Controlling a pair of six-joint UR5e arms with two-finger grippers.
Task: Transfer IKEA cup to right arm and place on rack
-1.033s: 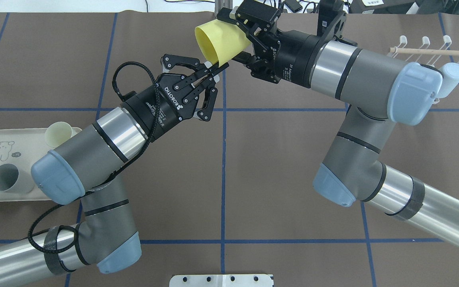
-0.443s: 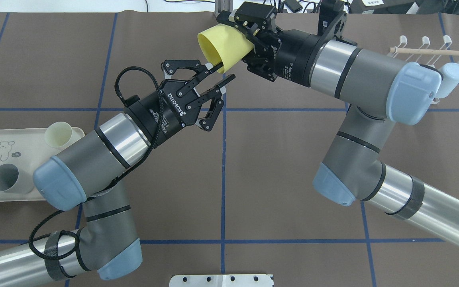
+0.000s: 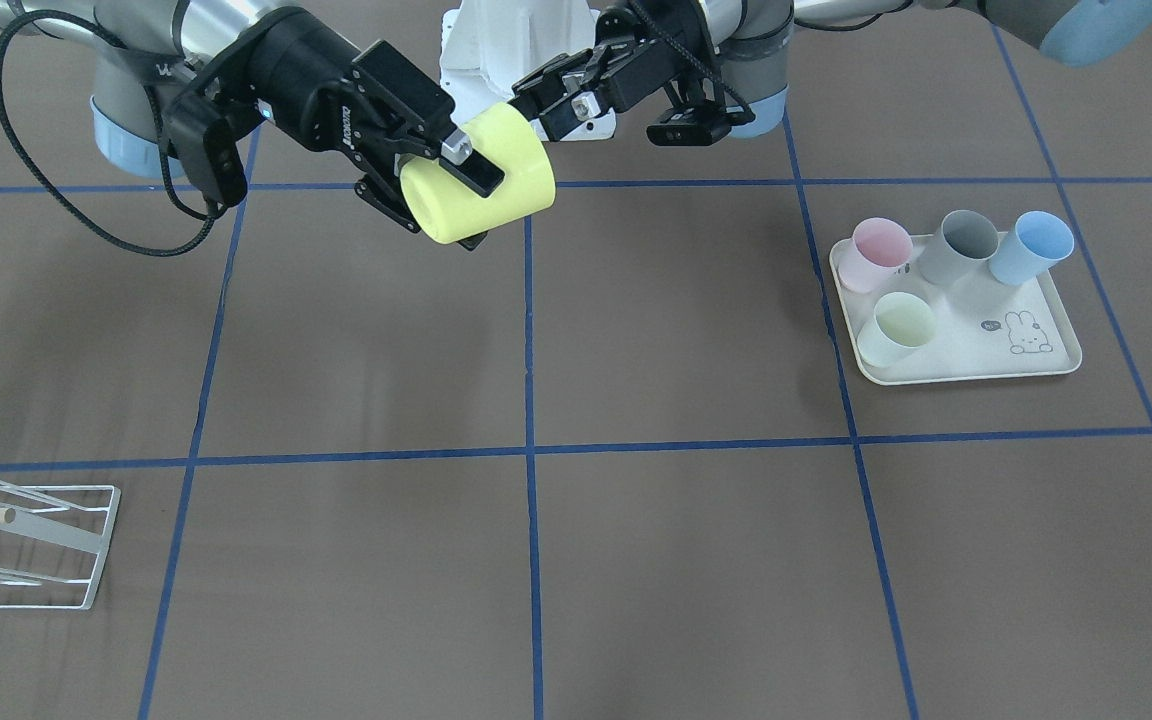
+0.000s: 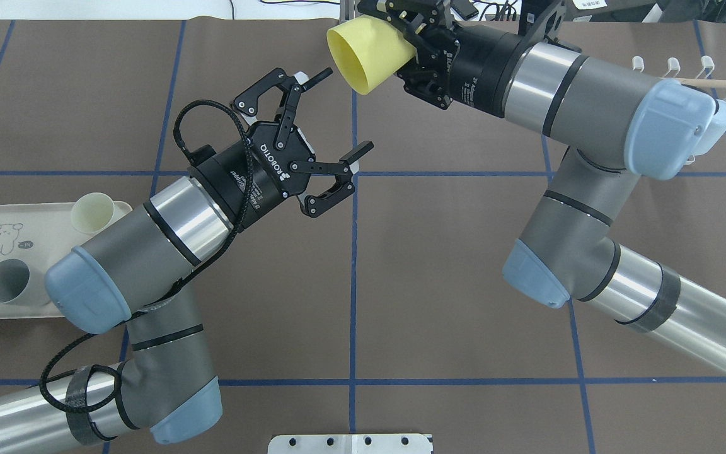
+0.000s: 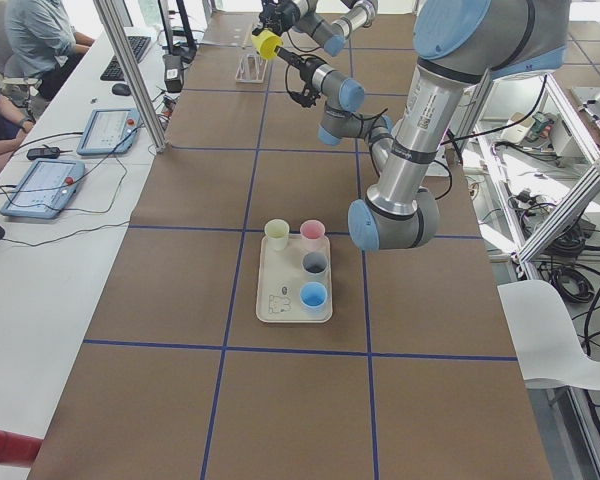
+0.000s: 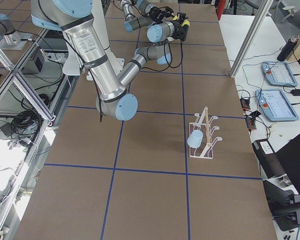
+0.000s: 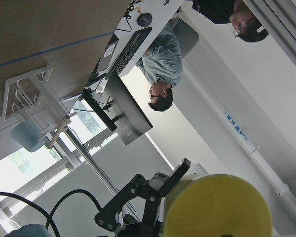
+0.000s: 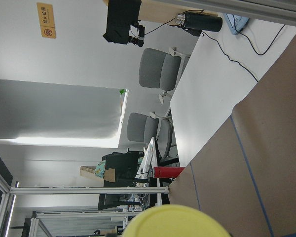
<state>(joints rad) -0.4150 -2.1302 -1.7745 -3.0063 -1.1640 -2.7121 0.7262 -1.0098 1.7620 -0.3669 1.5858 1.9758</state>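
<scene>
right hand [image 4: 408, 44] clamped on yellow cup [image 4: 363, 53] | cup plain, tapered, mouth sideways | left hand [image 4: 344, 112] spread wide

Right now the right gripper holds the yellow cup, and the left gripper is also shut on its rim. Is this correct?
Not quite. The right gripper does hold the yellow cup, but the left gripper is open and apart from the cup, not shut on its rim. The overhead view shows this.

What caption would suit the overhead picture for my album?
The right tool grips a yellow cup above the table; the open left tool hangs nearby.
</scene>
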